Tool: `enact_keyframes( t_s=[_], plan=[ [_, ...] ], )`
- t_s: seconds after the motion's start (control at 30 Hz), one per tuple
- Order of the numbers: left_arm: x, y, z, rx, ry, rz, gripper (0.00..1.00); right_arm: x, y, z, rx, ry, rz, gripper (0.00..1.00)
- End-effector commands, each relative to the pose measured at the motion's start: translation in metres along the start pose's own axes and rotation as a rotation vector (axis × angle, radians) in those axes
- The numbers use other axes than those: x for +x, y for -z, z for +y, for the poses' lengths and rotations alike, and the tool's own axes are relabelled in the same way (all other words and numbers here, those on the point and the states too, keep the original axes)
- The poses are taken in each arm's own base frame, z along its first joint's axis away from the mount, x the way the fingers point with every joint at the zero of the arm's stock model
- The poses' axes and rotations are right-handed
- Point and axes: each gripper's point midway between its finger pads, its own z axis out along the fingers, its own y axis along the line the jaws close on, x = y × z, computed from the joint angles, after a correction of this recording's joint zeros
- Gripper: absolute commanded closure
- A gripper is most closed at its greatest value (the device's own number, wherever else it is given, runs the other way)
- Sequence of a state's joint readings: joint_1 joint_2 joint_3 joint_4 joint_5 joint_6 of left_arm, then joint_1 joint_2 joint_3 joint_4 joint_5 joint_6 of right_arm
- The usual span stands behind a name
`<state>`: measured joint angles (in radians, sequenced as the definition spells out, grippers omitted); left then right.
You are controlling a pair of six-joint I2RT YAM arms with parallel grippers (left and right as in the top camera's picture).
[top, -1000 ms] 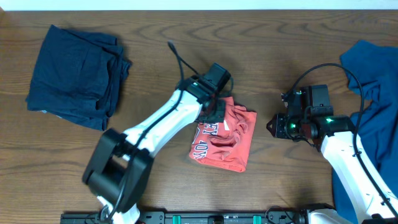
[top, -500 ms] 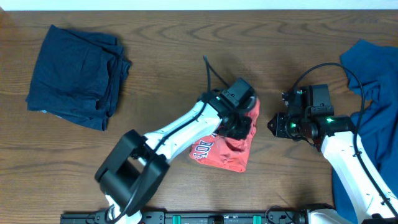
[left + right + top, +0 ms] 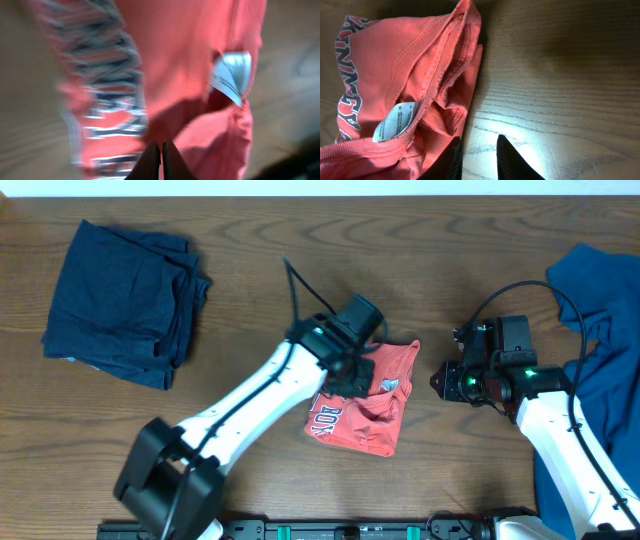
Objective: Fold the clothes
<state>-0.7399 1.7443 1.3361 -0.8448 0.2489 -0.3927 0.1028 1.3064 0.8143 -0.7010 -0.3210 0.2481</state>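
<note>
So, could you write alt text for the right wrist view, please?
A crumpled coral-red T-shirt with navy-and-white lettering and a white care label lies at left on a wooden table. The right gripper, slightly open and empty, pokes in at the bottom beside the shirt's edge.

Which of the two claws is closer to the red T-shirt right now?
The left. The left gripper hangs shut directly over the red T-shirt. The right gripper sits just off the shirt's right edge, over the bare table, slightly open.
</note>
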Motion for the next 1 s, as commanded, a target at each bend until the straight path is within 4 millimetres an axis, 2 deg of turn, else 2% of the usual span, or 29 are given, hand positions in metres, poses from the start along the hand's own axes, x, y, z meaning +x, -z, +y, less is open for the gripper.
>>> enact_keyframes(
  t_s=[0.0, 0.07, 0.17, 0.27, 0.37, 0.43, 0.5, 0.57, 0.67, 0.7, 0.83, 0.97],
  plan=[
    [0.032, -0.022, -0.035, 0.127, -0.012, 0.149, 0.94, -0.004, 0.004, 0.001, -0.003, 0.007, -0.018, 0.78],
    [0.043, -0.024, -0.062, 0.225, -0.053, 0.188, 0.94, -0.004, 0.004, 0.001, -0.004, 0.007, -0.018, 0.78],
    [0.047, -0.019, -0.104, 0.378, -0.158, 0.177, 0.94, -0.004, 0.004, 0.001, -0.004, 0.008, -0.019, 0.78],
    [0.048, -0.017, -0.111, 0.391, -0.199, 0.167, 0.94, -0.004, 0.004, 0.001, -0.004, 0.007, -0.018, 0.79],
    [0.040, -0.006, -0.104, 0.390, -0.179, 0.152, 0.94, -0.003, 0.004, 0.004, -0.023, 0.009, -0.014, 0.78],
    [0.030, 0.004, -0.091, 0.355, -0.155, 0.118, 0.94, -0.003, 0.004, 0.007, -0.038, 0.022, -0.013, 0.78],
    [0.018, 0.013, -0.064, 0.246, -0.115, 0.063, 0.93, -0.003, 0.004, 0.007, -0.037, 0.022, -0.012, 0.78],
    [0.009, 0.022, -0.026, 0.094, -0.067, 0.009, 0.92, -0.003, 0.004, 0.007, -0.037, 0.021, -0.012, 0.78],
    [0.010, 0.030, 0.019, -0.069, -0.005, 0.009, 0.92, -0.003, 0.004, 0.007, -0.038, 0.022, -0.015, 0.78],
    [0.014, 0.028, 0.026, -0.086, 0.010, 0.025, 0.92, -0.004, 0.004, 0.007, -0.038, 0.022, -0.016, 0.78],
    [0.028, 0.006, 0.036, -0.097, 0.063, 0.090, 0.94, -0.003, 0.004, 0.007, -0.038, 0.021, -0.015, 0.78],
    [0.045, -0.019, -0.003, 0.112, 0.054, 0.179, 0.94, -0.003, 0.004, 0.007, -0.038, 0.021, -0.015, 0.78]
  ],
)
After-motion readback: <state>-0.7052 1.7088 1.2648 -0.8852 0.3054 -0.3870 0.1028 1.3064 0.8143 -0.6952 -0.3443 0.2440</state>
